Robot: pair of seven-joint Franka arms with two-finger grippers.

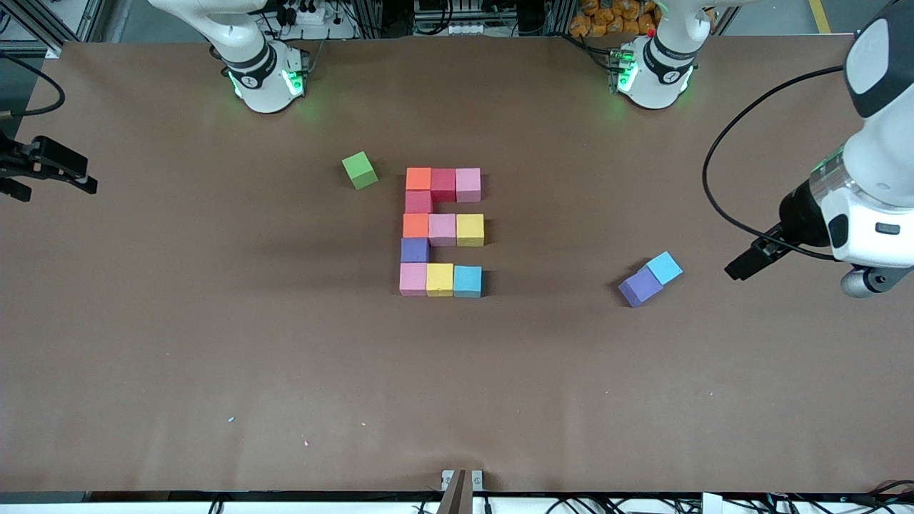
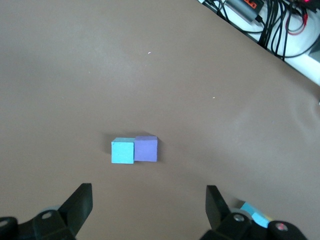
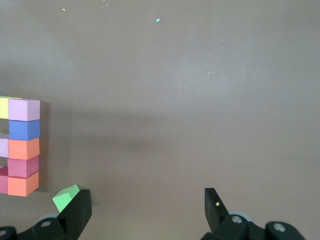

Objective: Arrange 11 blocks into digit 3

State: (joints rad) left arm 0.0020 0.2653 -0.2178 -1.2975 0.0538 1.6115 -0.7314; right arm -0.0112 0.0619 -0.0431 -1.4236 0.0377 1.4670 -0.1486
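Eleven blocks lie joined in the middle of the table. Its farthest row is orange (image 1: 418,178), crimson (image 1: 443,184), pink (image 1: 468,184). A crimson block (image 1: 418,202) links it to a row of orange (image 1: 415,225), pink (image 1: 442,229), yellow (image 1: 470,230). A purple block (image 1: 414,250) links that to a row of pink (image 1: 413,278), yellow (image 1: 440,279), cyan (image 1: 467,280). A loose purple block (image 1: 640,286) (image 2: 146,149) touches a loose cyan block (image 1: 664,268) (image 2: 122,151) toward the left arm's end. My left gripper (image 1: 746,265) (image 2: 149,195) is open and empty beside them. My right gripper (image 1: 50,168) (image 3: 147,197) is open and empty at the right arm's end.
A green cube (image 1: 359,170) (image 3: 66,197) sits apart from the arrangement, toward the right arm's end, beside its farthest row. The brown table's front edge (image 1: 457,485) has a small bracket. Both arm bases (image 1: 264,78) (image 1: 653,71) stand at the table's back.
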